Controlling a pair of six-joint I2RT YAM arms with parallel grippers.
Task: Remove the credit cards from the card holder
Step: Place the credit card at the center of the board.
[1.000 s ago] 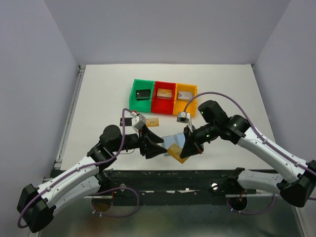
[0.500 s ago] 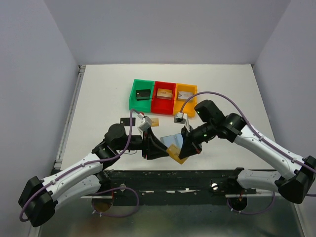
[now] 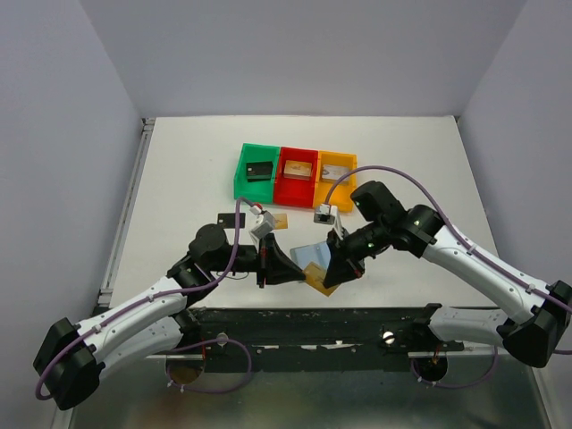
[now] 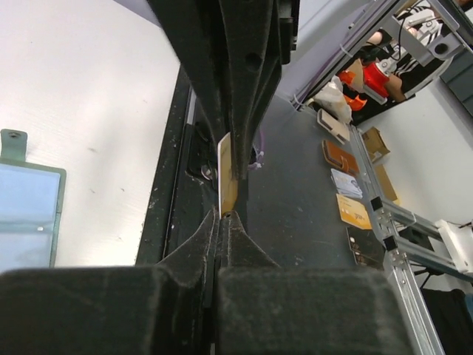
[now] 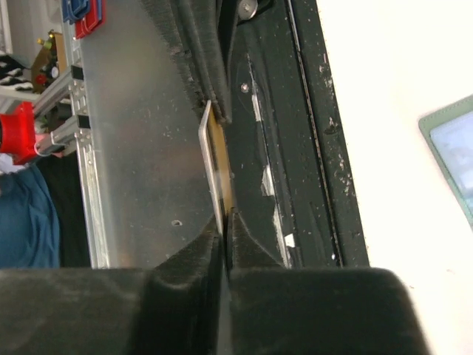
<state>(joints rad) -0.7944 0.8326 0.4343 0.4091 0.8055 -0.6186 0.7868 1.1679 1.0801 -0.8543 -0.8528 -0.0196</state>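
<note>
Left claw [image 4: 224,217] went from spread wide to pressed together over the last second, and its arm swung in toward centre. The right arm barely shifted.

- Nearest me, above the near edge of the worktop [image 3: 411,161], both claws pinch the same golden-tan card [image 3: 322,280]. Left wrist view shows it edge-on between my left fingers. Right wrist view shows the right claw [image 5: 224,216] clamped on its other end. Reads as a hand-over, with neither side released yet.
- Just beyond the card, the card holder [image 3: 315,254] lies open on the worktop, blue inside up. I cannot tell whether any card is left in its pockets.
- Further out, left of centre, a loose tan card [image 3: 280,221] lies flat.
- Far row, three bins side by side:
  - green bin [image 3: 254,189], left: a black card [image 3: 260,170]
  - red bin [image 3: 296,194], middle: a tan-and-silver card [image 3: 298,168]
  - yellow bin [image 3: 351,179], right: a pale printed card [image 3: 335,170]

My judgement: most cards are out already. The held one needs placing, then the holder wants a check.
</note>
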